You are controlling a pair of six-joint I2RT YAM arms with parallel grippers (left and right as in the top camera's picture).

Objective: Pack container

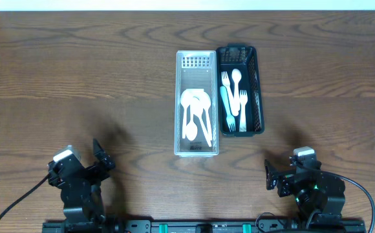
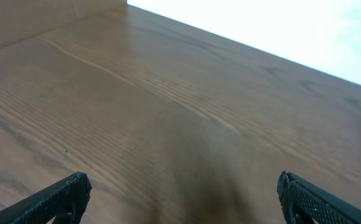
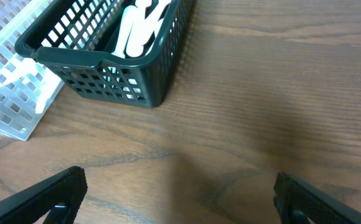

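Observation:
A clear white slotted basket [image 1: 180,97] stands at the table's middle and holds white plastic spoons [image 1: 195,113]. Touching its right side, a dark green basket [image 1: 260,90] holds white forks and a spoon [image 1: 235,100]. My left gripper [image 1: 99,157] is open and empty at the front left, far from both baskets; its view shows only bare wood between the fingers [image 2: 180,196]. My right gripper [image 1: 269,175] is open and empty at the front right. In the right wrist view the fingers [image 3: 180,196] sit above wood, short of the dark basket [image 3: 99,59] and the white basket's corner [image 3: 6,99].
The wooden table [image 1: 77,77] has its far edge along the top of the overhead view. A table edge against a bright background shows in the left wrist view [image 2: 255,50].

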